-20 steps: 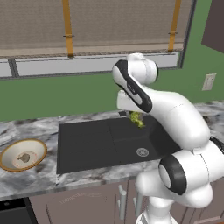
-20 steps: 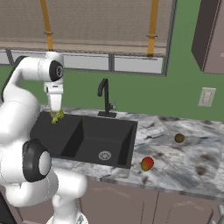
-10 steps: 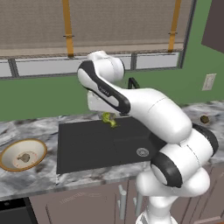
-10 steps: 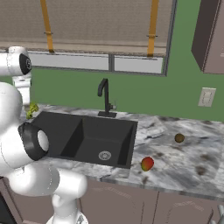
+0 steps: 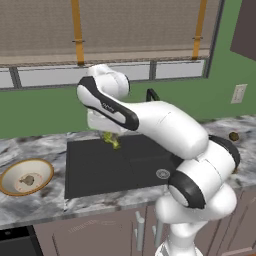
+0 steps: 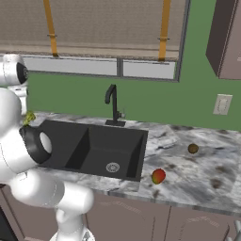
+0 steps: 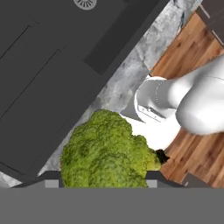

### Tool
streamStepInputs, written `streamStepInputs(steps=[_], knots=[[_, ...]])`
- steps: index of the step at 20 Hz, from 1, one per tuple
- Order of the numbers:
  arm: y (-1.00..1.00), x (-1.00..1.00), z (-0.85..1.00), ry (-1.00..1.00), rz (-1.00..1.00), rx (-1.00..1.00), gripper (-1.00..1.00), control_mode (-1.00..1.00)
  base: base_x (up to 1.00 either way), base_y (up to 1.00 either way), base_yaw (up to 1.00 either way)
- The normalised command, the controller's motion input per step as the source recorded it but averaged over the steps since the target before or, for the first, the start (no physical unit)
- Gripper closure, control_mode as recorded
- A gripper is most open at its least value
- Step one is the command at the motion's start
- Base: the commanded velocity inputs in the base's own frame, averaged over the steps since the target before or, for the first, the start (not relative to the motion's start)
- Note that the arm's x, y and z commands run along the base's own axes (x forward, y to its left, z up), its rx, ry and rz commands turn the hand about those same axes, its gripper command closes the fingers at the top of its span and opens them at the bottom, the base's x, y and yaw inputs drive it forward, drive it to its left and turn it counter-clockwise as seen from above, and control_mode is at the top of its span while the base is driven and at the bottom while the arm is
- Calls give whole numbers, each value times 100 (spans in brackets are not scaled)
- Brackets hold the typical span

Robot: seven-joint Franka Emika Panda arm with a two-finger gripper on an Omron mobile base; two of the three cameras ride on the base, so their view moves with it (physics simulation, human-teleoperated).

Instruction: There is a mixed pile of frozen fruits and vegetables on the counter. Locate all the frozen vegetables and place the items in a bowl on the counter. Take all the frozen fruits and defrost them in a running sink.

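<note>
Even, diffuse lighting is observed in all views, with no distinct source and no glare. Only faint, soft shadows are cast inside the sink (image 6: 101, 150) and under the countertop (image 6: 197, 176) edge. Rendering is slightly soft, with no edge distortion noted.

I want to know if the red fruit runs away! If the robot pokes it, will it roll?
Probably yes. The red fruit looks rounded, so a poke would likely set it rolling. It sits near the counter front edge, beside the sink, so it might drop off or into the basin. Its skin looks smooth, so it may slip when pinched.
</note>
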Motion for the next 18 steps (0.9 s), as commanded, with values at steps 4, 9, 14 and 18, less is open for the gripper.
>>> streamStepInputs(steps=[4, 9, 14, 18], knots=[[99, 60, -46, -7, 7, 9, 100, -100, 0, 0, 0], [100, 42, -21, 1, 7, 1, 100, -100, 0, 0, 0], [100, 29, -7, 8, 13, 0, 100, -100, 0, 0, 0], [100, 19, -13, 9, 15, 0, 100, -100, 0, 0, 0]])
